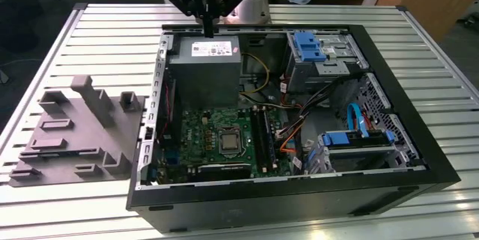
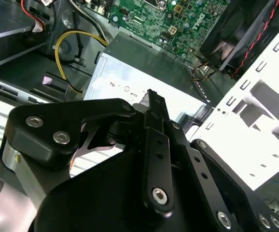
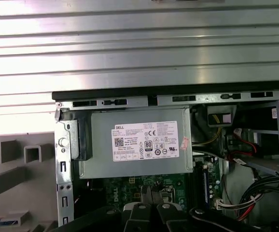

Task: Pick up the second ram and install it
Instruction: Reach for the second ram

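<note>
One ribbed metal table (image 1: 90, 32) carries the open computer case (image 1: 299, 198) in the exterior view. The second ram (image 1: 64, 151) seems to be the narrow dark strip on the grey fixture plate (image 1: 82, 116), but this is hard to confirm. The gripper (image 1: 208, 30) hangs over the power supply (image 1: 203, 77). In the second wrist view its fingers (image 2: 154, 102) are pressed together. In the first wrist view a white label (image 3: 146, 140) shows small print, and the green board (image 3: 105, 191) is half hidden.

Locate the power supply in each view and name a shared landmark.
Exterior view: power supply, grey and labelled, by the tool.
Second wrist view: power supply, pale, beyond the tool.
First wrist view: power supply, between case rim and green board.
Landmark: the green board borders it in all three.
</note>
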Controlling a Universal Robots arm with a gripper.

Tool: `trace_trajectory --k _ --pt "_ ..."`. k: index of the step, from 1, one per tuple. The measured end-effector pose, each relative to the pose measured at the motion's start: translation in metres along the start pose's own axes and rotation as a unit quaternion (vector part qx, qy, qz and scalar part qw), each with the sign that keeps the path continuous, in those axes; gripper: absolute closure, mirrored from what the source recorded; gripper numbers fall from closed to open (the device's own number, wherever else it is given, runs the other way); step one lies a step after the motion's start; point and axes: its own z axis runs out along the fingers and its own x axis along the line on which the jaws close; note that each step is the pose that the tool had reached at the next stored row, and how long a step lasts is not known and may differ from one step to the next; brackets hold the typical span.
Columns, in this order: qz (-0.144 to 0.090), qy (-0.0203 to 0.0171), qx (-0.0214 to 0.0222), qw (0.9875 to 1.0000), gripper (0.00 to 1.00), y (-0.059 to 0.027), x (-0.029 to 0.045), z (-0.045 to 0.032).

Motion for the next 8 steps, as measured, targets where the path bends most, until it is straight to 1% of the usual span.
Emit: trace_trajectory --k 3,8 --pt "0.000 0.0000 0.0000 1.0000 0.90 -0.0004 0.0058 -0.0002" --pt "0.000 0.0000 0.0000 1.0000 0.90 -0.0013 0.0175 -0.0005"
